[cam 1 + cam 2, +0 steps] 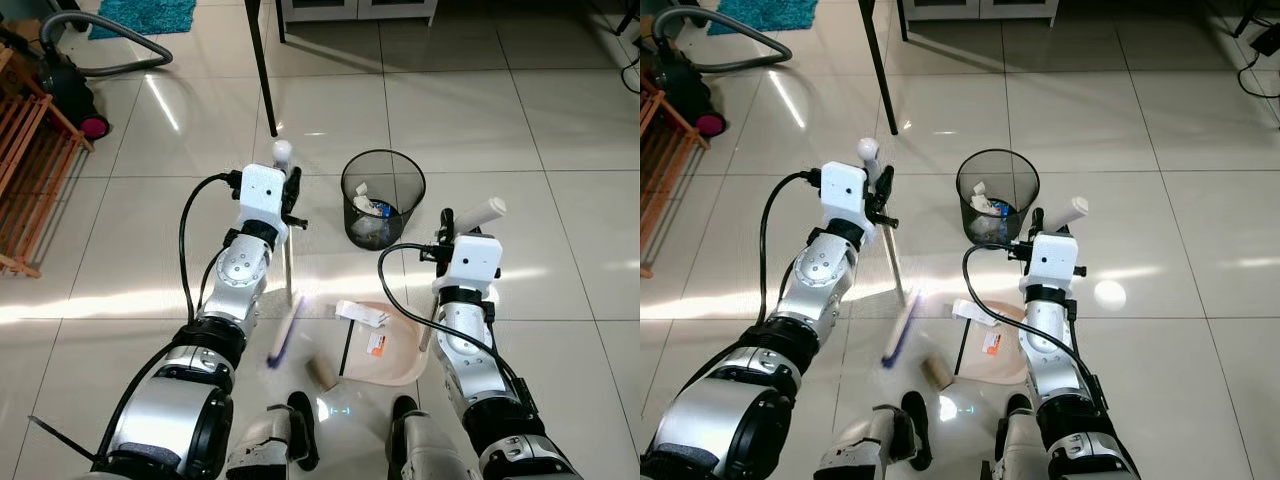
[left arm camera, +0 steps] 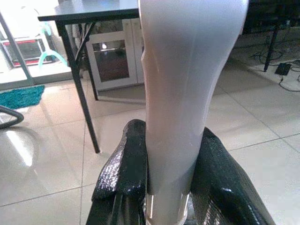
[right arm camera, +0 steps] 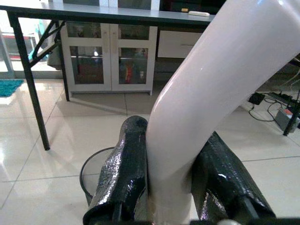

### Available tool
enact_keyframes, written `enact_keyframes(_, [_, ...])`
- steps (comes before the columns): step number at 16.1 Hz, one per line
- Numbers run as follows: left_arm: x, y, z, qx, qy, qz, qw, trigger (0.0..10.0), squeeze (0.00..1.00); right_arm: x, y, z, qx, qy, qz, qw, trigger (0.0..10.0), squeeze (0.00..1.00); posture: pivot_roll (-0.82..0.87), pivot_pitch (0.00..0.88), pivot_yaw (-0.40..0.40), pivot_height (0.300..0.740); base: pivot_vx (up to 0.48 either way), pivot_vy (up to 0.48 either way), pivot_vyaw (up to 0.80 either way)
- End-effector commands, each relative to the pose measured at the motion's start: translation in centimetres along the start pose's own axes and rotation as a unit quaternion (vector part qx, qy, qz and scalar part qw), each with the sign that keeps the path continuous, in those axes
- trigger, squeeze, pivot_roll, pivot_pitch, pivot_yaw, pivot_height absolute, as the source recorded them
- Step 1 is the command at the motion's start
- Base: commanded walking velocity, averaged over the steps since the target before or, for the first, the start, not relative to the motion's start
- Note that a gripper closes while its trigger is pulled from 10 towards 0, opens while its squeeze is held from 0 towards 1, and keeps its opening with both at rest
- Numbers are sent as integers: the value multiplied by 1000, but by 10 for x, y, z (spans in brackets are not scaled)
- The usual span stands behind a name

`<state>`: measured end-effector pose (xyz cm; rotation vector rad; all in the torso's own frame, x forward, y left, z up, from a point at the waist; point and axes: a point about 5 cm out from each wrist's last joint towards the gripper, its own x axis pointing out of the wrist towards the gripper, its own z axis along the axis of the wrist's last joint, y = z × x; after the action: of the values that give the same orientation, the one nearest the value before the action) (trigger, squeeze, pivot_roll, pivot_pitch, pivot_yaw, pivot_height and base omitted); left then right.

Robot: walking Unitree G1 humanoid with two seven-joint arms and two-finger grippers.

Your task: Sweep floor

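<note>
My left gripper (image 1: 291, 192) is shut on the white handle of a broom (image 2: 180, 93). The broom's shaft slants down to its purple brush head (image 1: 283, 335), which rests on the tiles in front of my feet. My right gripper (image 1: 447, 226) is shut on the curved white handle (image 3: 206, 93) of a beige dustpan (image 1: 395, 362). The dustpan lies flat on the floor to the right of the brush. Paper scraps (image 1: 362, 314) lie in the pan. A short cardboard roll (image 1: 322, 374) sits on the tiles between the brush and the pan's edge.
A black mesh bin (image 1: 383, 197) with rubbish stands just beyond the dustpan. A black table leg (image 1: 262, 70) rises behind the broom, with a white cabinet (image 1: 355, 8) further back. A vacuum cleaner (image 1: 65, 85) and a wooden rack (image 1: 25, 170) stand at the left.
</note>
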<state>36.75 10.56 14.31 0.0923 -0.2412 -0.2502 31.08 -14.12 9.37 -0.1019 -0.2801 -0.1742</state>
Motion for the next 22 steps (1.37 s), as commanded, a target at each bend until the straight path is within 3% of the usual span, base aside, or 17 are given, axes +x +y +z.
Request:
enact_keyframes(1, [-6,-1,-1,1,-10,-16,1000,10000,0,-9,2,-11,7,33,15,999,10000,0,62,310,119,740,0,0,0])
enact_keyframes(4, [-19,6,-4,7,-16,-49,999,10000,0,-6,4,-4,13,13,44,999,10000,0,64,285,117,740,0,0,0])
enact_keyframes(6, [-25,14,-11,9,-7,-41,999,10000,0,-9,5,-6,18,18,47,999,10000,0,65,268,110,740,0,0,0])
enact_keyframes(9, [-15,-11,-17,-25,29,-119,992,10000,0,-9,7,-8,27,27,49,998,10000,0,64,278,111,740,0,0,0])
enact_keyframes(12, [-3,-47,-11,-26,52,-228,972,10000,0,-12,8,-6,33,24,52,998,10000,0,35,260,145,740,0,0,0])
enact_keyframes(16, [5,-62,2,-45,31,-287,956,10000,0,-15,2,-9,31,28,44,998,10000,0,31,248,148,740,0,0,0])
enact_keyframes(21, [19,-43,29,-18,-30,-288,957,10000,0,-8,0,-9,29,31,46,998,10000,0,45,217,138,740,0,0,0])
enact_keyframes(22, [20,-31,38,-9,-48,-298,953,10000,0,-6,-2,-9,29,30,45,998,10000,0,48,212,136,740,0,0,0])
